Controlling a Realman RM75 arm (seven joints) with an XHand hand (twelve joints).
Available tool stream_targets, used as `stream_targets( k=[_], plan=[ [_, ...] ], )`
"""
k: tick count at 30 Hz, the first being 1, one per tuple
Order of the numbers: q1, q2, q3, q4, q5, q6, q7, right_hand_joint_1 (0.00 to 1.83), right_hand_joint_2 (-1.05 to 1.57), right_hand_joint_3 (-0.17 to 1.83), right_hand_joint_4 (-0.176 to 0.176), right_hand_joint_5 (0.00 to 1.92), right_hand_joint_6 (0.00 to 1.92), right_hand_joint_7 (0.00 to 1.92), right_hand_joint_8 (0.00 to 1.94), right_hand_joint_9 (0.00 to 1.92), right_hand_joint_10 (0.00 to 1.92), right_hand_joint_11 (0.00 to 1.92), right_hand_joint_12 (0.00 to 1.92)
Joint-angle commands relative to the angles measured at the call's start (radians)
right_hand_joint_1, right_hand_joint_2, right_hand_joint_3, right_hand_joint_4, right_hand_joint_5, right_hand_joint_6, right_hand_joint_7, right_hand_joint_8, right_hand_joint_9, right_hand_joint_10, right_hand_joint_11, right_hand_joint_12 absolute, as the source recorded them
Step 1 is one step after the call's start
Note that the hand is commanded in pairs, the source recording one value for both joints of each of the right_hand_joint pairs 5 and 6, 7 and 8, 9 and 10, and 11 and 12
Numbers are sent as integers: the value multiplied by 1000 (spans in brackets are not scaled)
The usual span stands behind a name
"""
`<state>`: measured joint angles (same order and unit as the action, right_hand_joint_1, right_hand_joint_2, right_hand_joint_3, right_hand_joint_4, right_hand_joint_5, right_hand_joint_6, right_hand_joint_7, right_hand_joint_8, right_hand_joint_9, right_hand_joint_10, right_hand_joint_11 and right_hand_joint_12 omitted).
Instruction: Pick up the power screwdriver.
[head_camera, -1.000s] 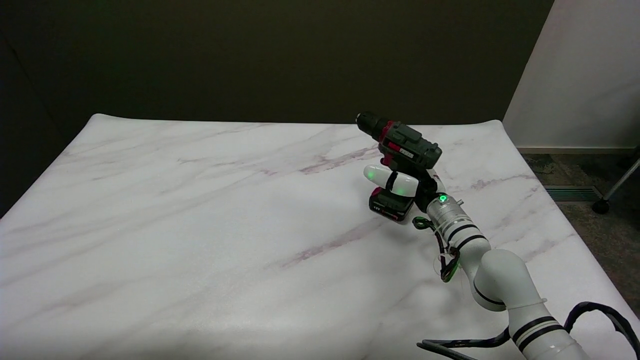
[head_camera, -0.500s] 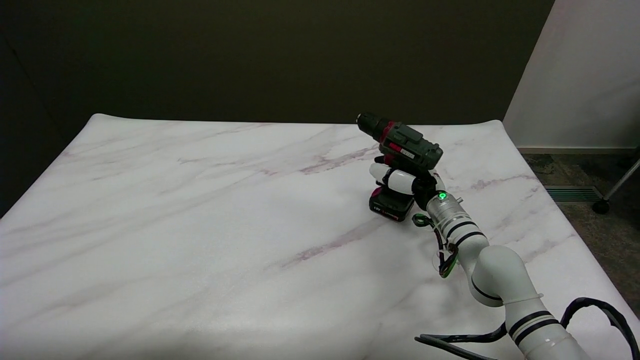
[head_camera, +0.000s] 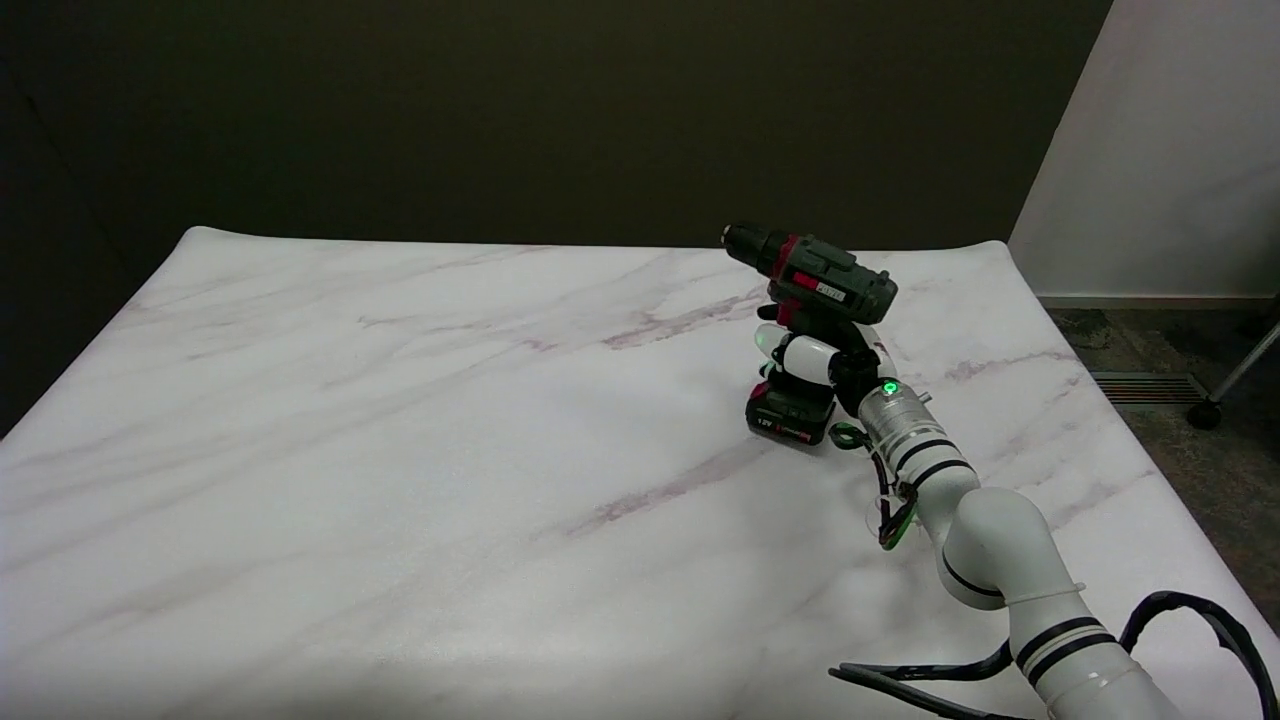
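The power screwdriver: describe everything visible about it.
The power screwdriver is dark green plastic with red accents and a black chuck pointing to the upper left. It stands upright on its black-and-red battery base near the marble table's far right. The right robot hand wraps white fingers around its handle. Whether the base is lifted is unclear.

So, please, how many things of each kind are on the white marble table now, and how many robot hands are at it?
Dark green and red power screwdriver with black battery base: 1
Black-and-white right hand, fingers wrapped around the screwdriver's handle: 1
White marble table: 1
Total: 3
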<state>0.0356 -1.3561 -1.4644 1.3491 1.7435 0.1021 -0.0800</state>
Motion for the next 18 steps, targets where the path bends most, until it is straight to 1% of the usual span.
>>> stream_targets(
  k=[1,2,3,4,7,8,9,13,14,15,16,17,18],
  plan=[
    [4,7,5,-7,-4,31,-2,988,1571,435,-4,1064,1064,1920,1920,1920,1920,1919,1919],
    [4,7,5,-7,-4,31,-2,1005,1571,409,37,1173,1173,1920,1920,1920,1920,1920,1920],
    [4,7,5,-7,-4,31,-2,1056,1571,385,158,1364,1364,1920,1920,1920,1920,1920,1920],
    [4,7,5,-7,-4,32,-2,1072,1571,376,176,1450,1450,1920,1920,1920,1920,1920,1920],
    [5,7,5,-9,-4,34,-2,1053,1571,338,176,1815,1815,1920,1920,1920,1920,1920,1920],
    [5,7,5,-9,-4,35,-2,1078,1571,331,114,1879,1879,1920,1920,1920,1920,1920,1920],
    [7,7,5,-9,-4,37,-2,1102,1571,318,68,1908,1908,1920,1920,1920,1920,1920,1920],
    [7,7,5,-9,-4,42,-2,1135,1571,313,67,1920,1920,1920,1920,1920,1920,1920,1920],
    [7,7,5,-9,-4,42,-2,1137,1571,321,67,1914,1914,1920,1920,1920,1920,1920,1920],
    [7,7,5,-10,-4,42,-1,1139,1571,331,66,1833,1833,1920,1920,1920,1920,1920,1920],
    [7,7,5,-10,-4,42,-1,1140,1571,329,72,1641,1641,1920,1920,1920,1920,1920,1920],
    [7,7,5,-10,-4,42,-1,1153,1571,335,89,1484,1484,1920,1920,1920,1920,1920,1920],
    [7,7,5,-10,-4,42,-1,1166,1571,335,96,1396,1396,1920,1920,1920,1920,1920,1920]
  ],
)
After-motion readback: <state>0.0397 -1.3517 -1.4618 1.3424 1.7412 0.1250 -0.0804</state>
